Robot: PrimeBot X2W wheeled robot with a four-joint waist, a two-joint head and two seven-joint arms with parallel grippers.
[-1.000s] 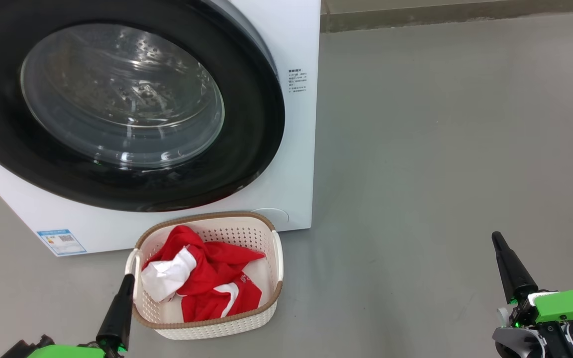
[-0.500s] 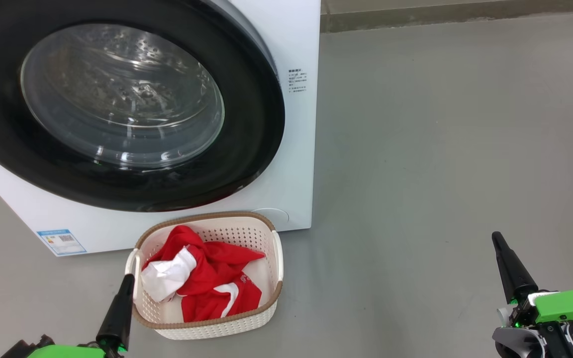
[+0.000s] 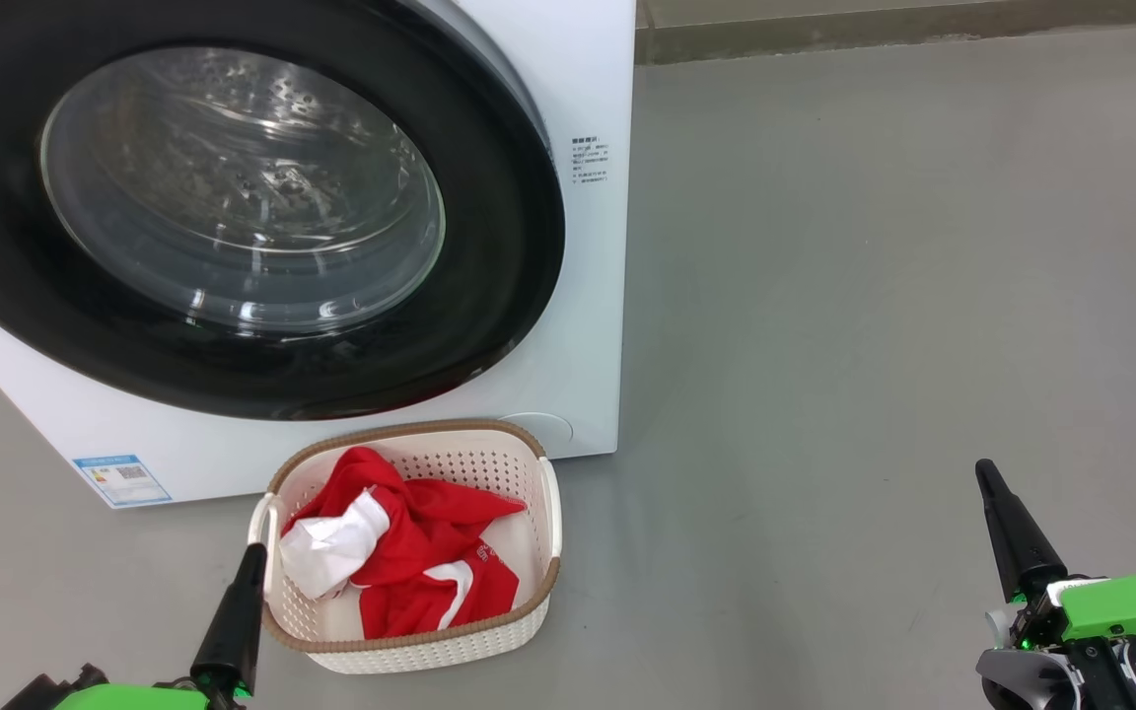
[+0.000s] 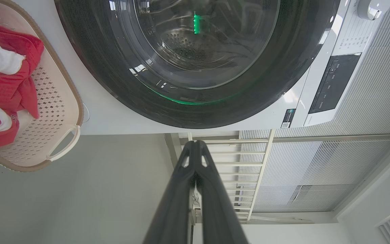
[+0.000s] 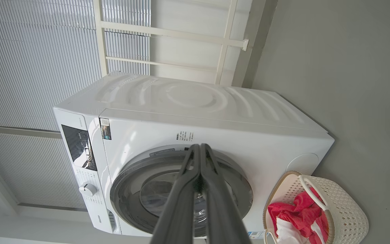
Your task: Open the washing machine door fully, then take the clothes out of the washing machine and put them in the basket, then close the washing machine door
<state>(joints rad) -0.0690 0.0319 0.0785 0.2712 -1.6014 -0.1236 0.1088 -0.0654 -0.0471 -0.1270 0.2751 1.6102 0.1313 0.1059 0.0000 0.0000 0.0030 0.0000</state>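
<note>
— How is the washing machine (image 3: 583, 296) placed?
— It is stood on the grey floor (image 3: 874, 296), with its door (image 3: 489, 296) shut against the front.
— And the basket (image 3: 430, 646)?
— It is set on the floor just before the machine, and the clothes (image 3: 420, 552) are heaped inside it.
— The claws?
— The left claw (image 3: 254, 552) is pressed closed, empty, beside the basket's left handle. The right claw (image 3: 982, 470) is likewise closed on nothing, well apart to the right.
</note>
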